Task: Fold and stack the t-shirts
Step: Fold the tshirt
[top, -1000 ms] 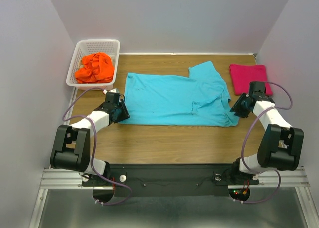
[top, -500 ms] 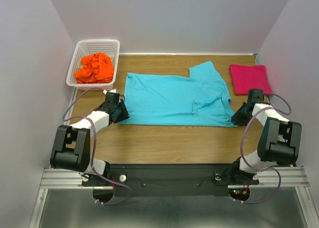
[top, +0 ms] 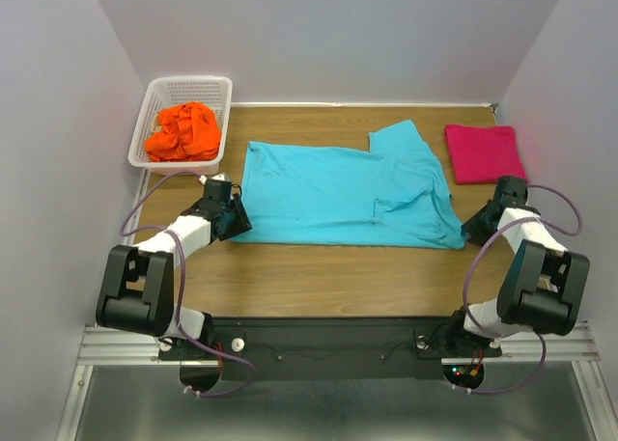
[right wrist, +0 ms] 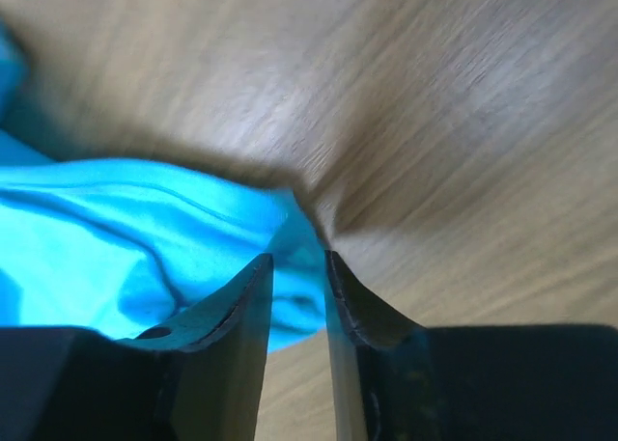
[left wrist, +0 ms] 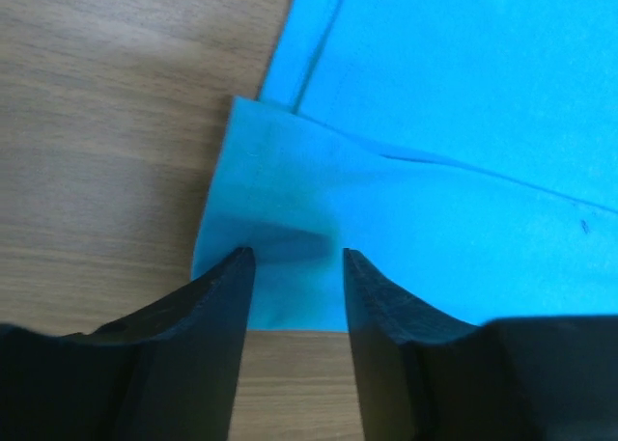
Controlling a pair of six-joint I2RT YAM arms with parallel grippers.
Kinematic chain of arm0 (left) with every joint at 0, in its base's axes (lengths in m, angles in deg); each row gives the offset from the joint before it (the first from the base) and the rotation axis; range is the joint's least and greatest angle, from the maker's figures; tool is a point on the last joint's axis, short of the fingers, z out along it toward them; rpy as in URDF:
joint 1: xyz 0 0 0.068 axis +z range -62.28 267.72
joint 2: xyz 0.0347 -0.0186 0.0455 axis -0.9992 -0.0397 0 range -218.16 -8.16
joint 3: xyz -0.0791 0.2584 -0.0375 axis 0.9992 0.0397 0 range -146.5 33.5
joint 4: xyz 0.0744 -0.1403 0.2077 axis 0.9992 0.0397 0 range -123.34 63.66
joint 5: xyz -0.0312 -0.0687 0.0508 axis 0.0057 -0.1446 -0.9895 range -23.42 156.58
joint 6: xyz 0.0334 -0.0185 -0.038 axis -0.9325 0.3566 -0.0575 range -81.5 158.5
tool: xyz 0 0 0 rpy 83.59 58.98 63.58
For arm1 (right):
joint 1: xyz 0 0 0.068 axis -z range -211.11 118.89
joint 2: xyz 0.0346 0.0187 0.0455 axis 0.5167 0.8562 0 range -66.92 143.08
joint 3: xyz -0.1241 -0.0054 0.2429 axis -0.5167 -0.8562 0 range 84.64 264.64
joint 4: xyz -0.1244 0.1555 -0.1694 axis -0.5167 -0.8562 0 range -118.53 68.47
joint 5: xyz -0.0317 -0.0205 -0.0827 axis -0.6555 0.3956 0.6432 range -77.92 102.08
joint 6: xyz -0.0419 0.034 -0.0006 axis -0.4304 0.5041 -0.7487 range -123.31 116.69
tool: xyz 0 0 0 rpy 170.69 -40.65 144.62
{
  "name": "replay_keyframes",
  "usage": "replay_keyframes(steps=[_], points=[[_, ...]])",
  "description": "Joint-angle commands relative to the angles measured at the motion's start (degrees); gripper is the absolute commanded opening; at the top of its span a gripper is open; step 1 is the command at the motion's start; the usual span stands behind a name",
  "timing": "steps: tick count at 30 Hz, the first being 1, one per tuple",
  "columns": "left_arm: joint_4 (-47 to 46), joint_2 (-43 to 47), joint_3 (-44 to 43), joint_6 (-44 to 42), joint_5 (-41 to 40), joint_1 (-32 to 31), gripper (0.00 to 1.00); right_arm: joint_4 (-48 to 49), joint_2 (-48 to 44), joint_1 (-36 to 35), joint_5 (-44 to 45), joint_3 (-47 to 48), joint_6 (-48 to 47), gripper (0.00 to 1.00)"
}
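Left wrist view: the left gripper (left wrist: 294,258) is seen with its jaws spread, and the near-left corner of the turquoise t-shirt (top: 338,190) lies flat between the tips. In the right wrist view the right gripper (right wrist: 299,258) is nearly pressed together, and a bunched fold of the same shirt's near-right corner is pinched in the narrow gap.

The shirt is spread flat in the middle of the table (top: 338,277). Its long axis runs left to right, and one sleeve juts toward the far edge near the right end.

A second ago the right gripper was held farther up the table, just beside the pink t-shirt (top: 485,153). It has since been drawn nearer and to the right, and the pinched corner has been pulled out with it. The shirt's left edge has shifted slightly right, while the left gripper has hardly moved.

Bare wood is left between the shirt's near edge and the arm bases. The folded pink t-shirt lies apart at the far right. The orange t-shirt (top: 183,132) is heaped in the basket (top: 159,89) at the far left corner.
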Motion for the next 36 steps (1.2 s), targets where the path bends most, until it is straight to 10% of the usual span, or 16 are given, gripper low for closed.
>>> replay_keyframes(steps=[1,13,26,36], points=[[6.7,4.8,0.7,-0.2,-1.7,-0.4,0.59,-0.1,-9.7,-1.7,-0.2,2.0,-2.7,0.35],[8.3,4.4,-8.3,-2.2,-6.9,-7.1,0.65,-2.8,-6.7,-26.2,-7.8,7.5,-0.3,0.35],[5.5,-3.6,-4.3,1.4,-6.0,-7.4,0.59,0.3,1.4,-25.8,-4.2,-1.8,1.5,0.35],[8.2,4.2,5.6,8.9,-1.7,-7.7,0.56,-3.2,-12.7,-22.5,-10.1,-14.2,8.0,0.42]])
